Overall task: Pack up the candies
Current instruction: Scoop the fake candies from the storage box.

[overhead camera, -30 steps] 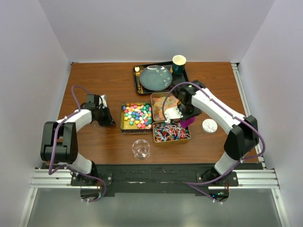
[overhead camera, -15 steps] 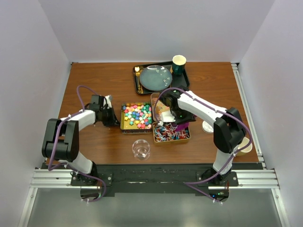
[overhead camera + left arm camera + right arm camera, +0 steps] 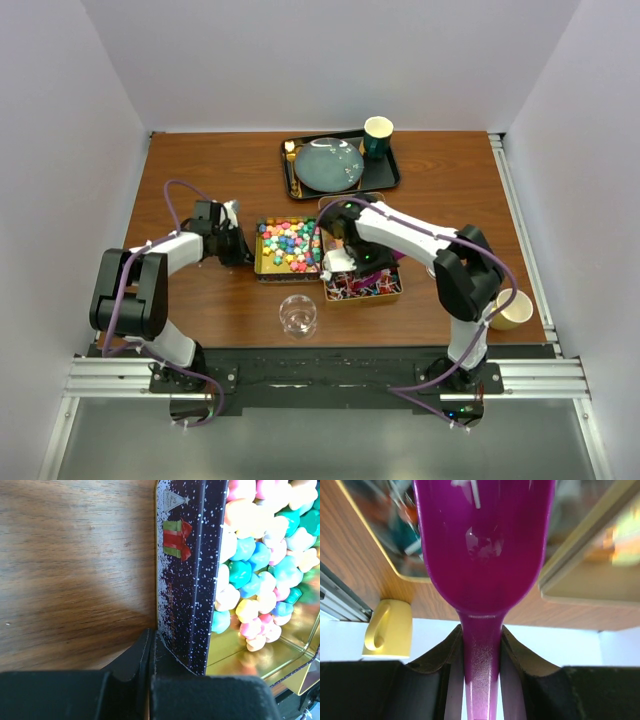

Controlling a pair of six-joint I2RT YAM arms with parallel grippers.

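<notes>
Multicoloured candies (image 3: pixel 288 245) fill a gold-lined tin (image 3: pixel 185 580) with a dark snowy side wall; they also show close up as candies (image 3: pixel 255 565) in the left wrist view. My left gripper (image 3: pixel 235 246) is shut and empty, its tips (image 3: pixel 151 635) against the tin's left wall. Red-blue-white wrapped candies (image 3: pixel 365 287) lie in a second tin at the front right. My right gripper (image 3: pixel 347 262) hangs over that tin, shut on the handle of a purple scoop (image 3: pixel 485 545), right gripper (image 3: pixel 482 647). The scoop's bowl reaches over the wrapped-candy tin (image 3: pixel 395 525). The arm covers most of the third tin.
A clear glass (image 3: pixel 298 315) stands near the front edge, in front of the tins. A yellow mug (image 3: pixel 512 310) sits at the front right, mug (image 3: pixel 387 627). At the back is a black tray (image 3: pixel 390 178) with a grey-blue plate (image 3: pixel 328 165) and a green cup (image 3: pixel 378 135).
My right arm swung left and toward the front with the scoop, from beside the tins to over the wrapped candies. The left gripper slid right up to the tin wall.
</notes>
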